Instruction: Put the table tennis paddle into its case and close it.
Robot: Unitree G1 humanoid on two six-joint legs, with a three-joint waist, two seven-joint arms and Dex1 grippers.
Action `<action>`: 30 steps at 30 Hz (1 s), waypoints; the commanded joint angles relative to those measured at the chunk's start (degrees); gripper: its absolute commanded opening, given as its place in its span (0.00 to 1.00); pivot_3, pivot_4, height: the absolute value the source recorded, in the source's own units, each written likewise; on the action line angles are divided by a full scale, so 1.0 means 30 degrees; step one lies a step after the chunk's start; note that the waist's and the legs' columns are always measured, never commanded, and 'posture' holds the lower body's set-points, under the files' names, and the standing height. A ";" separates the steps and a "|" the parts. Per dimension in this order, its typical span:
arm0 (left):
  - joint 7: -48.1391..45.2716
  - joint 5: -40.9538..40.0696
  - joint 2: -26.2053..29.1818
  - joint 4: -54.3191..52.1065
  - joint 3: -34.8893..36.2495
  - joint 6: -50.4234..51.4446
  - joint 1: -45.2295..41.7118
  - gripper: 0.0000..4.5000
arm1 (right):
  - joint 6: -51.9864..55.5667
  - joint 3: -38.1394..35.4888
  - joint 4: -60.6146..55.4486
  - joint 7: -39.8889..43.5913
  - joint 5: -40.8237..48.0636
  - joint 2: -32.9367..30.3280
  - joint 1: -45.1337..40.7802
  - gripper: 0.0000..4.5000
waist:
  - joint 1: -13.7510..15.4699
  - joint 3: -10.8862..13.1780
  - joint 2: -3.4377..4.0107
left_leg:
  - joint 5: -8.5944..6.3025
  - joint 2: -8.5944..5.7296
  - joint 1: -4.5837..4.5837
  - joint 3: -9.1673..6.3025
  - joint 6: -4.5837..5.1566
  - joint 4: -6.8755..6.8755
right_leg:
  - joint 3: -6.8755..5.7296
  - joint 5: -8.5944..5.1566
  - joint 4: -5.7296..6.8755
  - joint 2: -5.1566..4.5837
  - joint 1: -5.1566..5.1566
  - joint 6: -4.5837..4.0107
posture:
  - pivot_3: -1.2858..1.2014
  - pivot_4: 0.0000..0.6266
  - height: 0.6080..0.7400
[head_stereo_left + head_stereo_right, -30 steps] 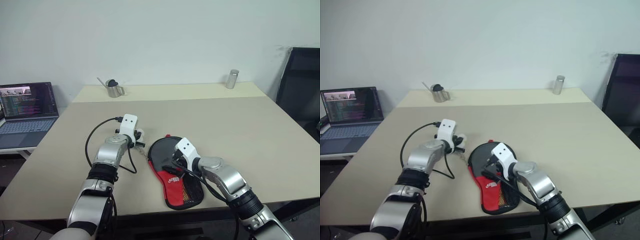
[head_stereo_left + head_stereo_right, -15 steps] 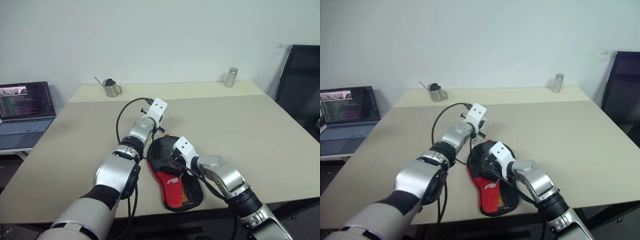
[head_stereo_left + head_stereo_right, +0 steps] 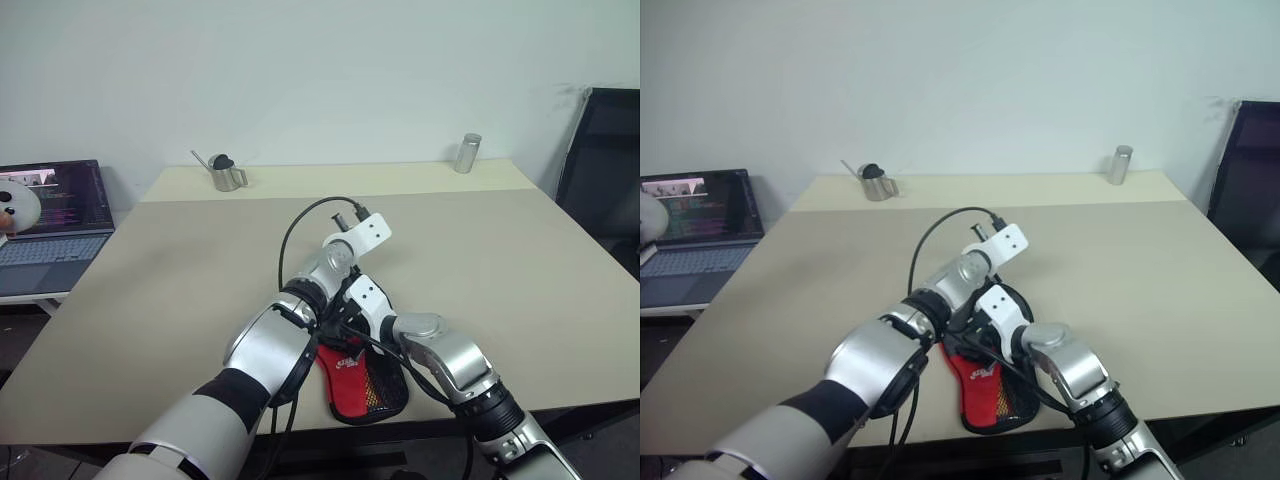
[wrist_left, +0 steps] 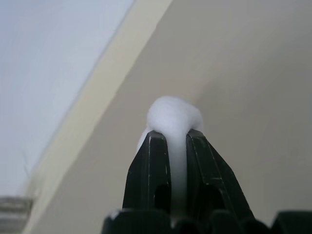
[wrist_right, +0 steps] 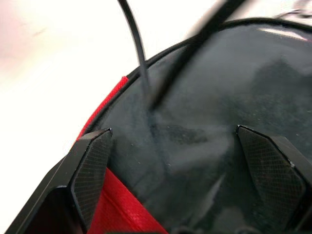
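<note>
So the case is lying flat near the front edge of the surface, round black end pointing away from the robot, red panel and mesh pocket toward it. The paddle isn't visible on its own; it looks like it's already tucked inside, though I can't be sure from here. My read is we're at the closing step, or right before it.

The right gripper is spread wide and hovers right over the round end, one finger by the red-edged rim and the other over the black fabric. Can't tell if it's actually touching.

The left gripper sits beyond the case's far end, above it, pointing away across the surface. It's pressed together, pinching the zipper pull's small white charm.

Next move probably means drawing the zipper further around the rim and pinning the case down with the other gripper so it doesn't slide.
</note>
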 commanded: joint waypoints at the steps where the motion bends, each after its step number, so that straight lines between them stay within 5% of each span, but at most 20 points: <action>1: 0.0737 0.0911 -0.0461 -0.0518 -0.0633 -0.1248 -0.1039 0.02 | 0.1454 0.1019 0.1356 -0.0004 -0.0042 0.0201 0.1079 1.00 | 0.0010 0.0001 0.0000 | 0.0000 0.0000 -0.0001 -0.0001 0.0000 0.0000 | -0.0002 -0.0001 0.0000 0.0000 0.0000 0.0001 | 0.52 0.24 1.00; 10: -0.0175 0.3025 -0.2207 -0.0592 -0.2820 -0.4169 -0.0511 0.02 | 0.1443 0.0958 0.1594 -0.0194 -0.0095 0.0613 0.0892 1.00 | 0.0085 -0.0021 0.0031 | 0.0000 -0.0006 0.0014 -0.0009 0.0002 -0.0006 | -0.0025 -0.0018 -0.0010 -0.0006 0.0034 0.0028 | 0.52 0.24 1.00; 21: -0.7514 0.2466 -0.2853 -0.0598 -0.2810 -0.4572 0.1908 0.02 | 0.1457 0.0588 0.1687 -0.0222 -0.0048 0.0712 0.0715 1.00 | 0.0088 -0.0261 0.0237 | -0.0022 -0.0014 0.0086 -0.0093 0.0039 -0.0016 | -0.0154 -0.0070 -0.0085 -0.0011 0.0198 0.0103 | 0.52 0.24 1.00; 30: -1.1075 0.1853 -0.1879 -0.0966 -0.2797 -0.3909 0.3098 0.72 | 0.0985 0.0644 0.2074 0.0047 -0.0174 0.0654 0.0692 1.00 | 0.0022 -0.0511 0.0348 | -0.0055 -0.0012 0.0268 -0.0233 0.0089 -0.0079 | -0.0298 -0.0107 -0.0263 -0.0002 0.0493 0.0157 | 0.52 0.24 1.00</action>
